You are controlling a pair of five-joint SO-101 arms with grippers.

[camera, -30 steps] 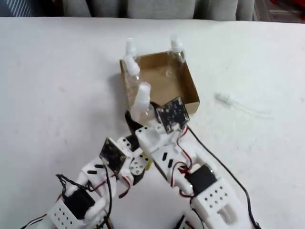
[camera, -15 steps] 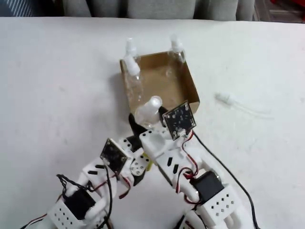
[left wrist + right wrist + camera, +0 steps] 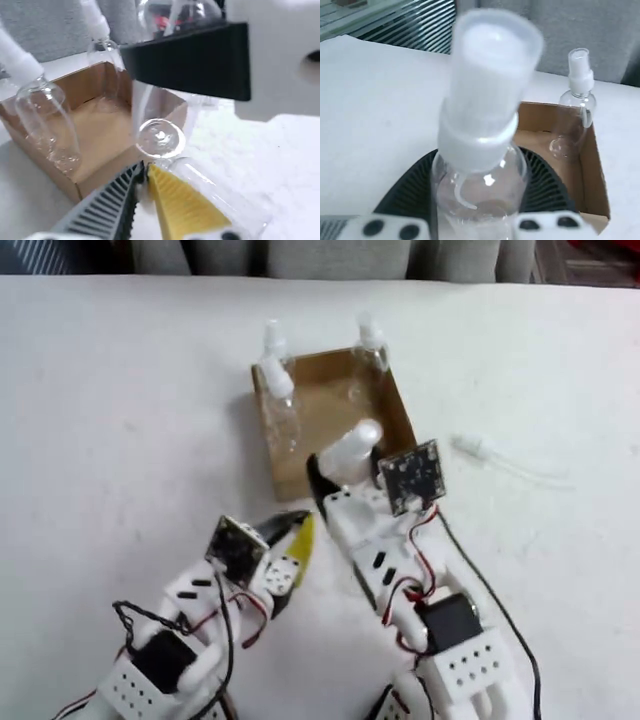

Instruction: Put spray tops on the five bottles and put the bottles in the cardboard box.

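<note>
Over the near wall of the cardboard box (image 3: 405, 430), right claw (image 3: 340, 475) is gripping a tilted bottle (image 3: 352, 443), risking snagging the rim; left claw (image 3: 292, 533) is sitting pinched closed.

One cardboard box (image 3: 402, 418) sat on the bench (image 3: 120, 420). Five bottles could be counted, one lying topless on the bench. Three stood inside the box: a leaning bottle (image 3: 280, 400) and a rear bottle (image 3: 272, 340) at its 11 o'clock corner, and a corner bottle (image 3: 370, 345) at 1 o'clock. The fourth, the held bottle (image 3: 347, 448), sat in the right claw (image 3: 480, 197) at the box's 6 o'clock edge. Each of these four wore a spray top, and one loose spray top (image 3: 472, 447) lay at the box's 3 o'clock, making five. There were two claws, counting the left claw (image 3: 144, 176).
</note>
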